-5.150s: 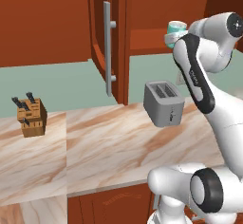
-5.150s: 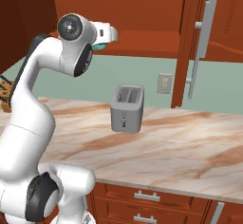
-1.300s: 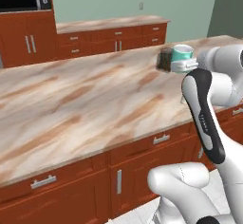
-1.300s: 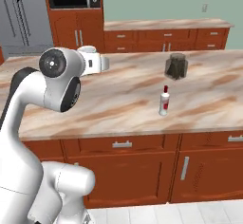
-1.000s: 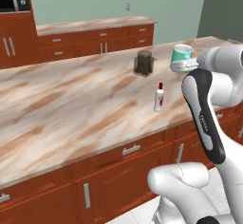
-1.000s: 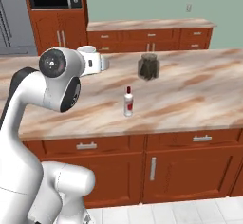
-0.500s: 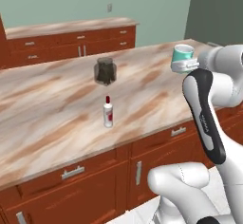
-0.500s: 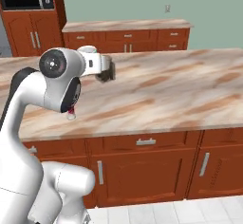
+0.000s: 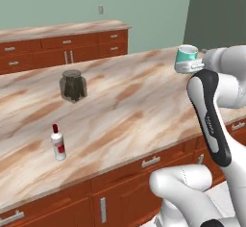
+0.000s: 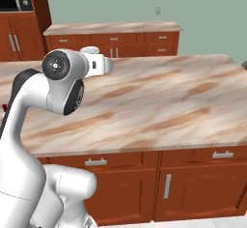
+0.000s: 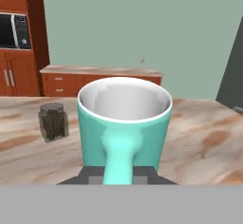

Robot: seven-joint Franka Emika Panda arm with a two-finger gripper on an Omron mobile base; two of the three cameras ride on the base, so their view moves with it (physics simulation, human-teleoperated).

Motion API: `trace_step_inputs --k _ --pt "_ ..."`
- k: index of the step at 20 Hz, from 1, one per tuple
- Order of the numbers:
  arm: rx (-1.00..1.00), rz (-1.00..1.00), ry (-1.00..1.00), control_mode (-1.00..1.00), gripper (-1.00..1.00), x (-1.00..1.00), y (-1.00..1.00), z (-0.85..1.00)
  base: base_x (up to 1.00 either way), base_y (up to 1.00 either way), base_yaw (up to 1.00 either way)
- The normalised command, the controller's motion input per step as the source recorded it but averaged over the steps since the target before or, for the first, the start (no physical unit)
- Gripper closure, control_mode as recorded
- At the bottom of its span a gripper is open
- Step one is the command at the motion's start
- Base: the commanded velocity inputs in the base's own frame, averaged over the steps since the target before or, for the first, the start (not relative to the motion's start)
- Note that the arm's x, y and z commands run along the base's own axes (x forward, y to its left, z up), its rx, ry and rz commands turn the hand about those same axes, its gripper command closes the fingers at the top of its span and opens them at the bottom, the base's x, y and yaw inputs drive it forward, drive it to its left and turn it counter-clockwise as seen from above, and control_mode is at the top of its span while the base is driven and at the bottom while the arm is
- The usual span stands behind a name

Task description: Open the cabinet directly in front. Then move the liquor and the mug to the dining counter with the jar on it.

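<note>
The end effector (image 11: 118, 174) is clamped tight on the mug (image 11: 124, 123), which stands upright in its grip with the handle facing the hand camera and the white inside empty. In the left base view the mug (image 9: 186, 56) sits at about 2 o'clock in the picture, carried above the far right part of the surface (image 9: 125, 106), with the end effector (image 9: 188, 68) just under it.

That same view gives what the hand view lacks: the bottle (image 9: 57, 143) stands upright on the marble at about 8 o'clock, well apart from the jar (image 9: 72, 84), which is at 10 o'clock, farther back. The hand view shows the jar (image 11: 52, 121) at 9 o'clock, left of the mug, and a microwave (image 11: 14, 30) set in tall cabinets at the upper left.

The right base view shows the surface (image 10: 169, 101) from the other side, and the wall-side counter (image 10: 113, 28) behind it; the arm's wrist and hand hide most of the mug there.
</note>
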Motion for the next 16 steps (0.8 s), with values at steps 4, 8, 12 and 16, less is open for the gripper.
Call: trace_step_inputs --k 4,8,12,16 --pt "0.00 0.00 0.00 1.00 1.00 0.00 0.00 0.00 0.91 -0.22 0.00" --pt "0.00 0.00 0.00 1.00 1.00 0.00 0.00 0.00 0.44 -0.02 0.05" --pt "0.00 0.23 0.07 -1.00 1.00 0.01 0.00 -0.26 0.02 0.00 0.05" --pt "-0.02 0.46 0.24 -1.00 1.00 0.29 0.37 -0.72 0.00 0.00 0.00"
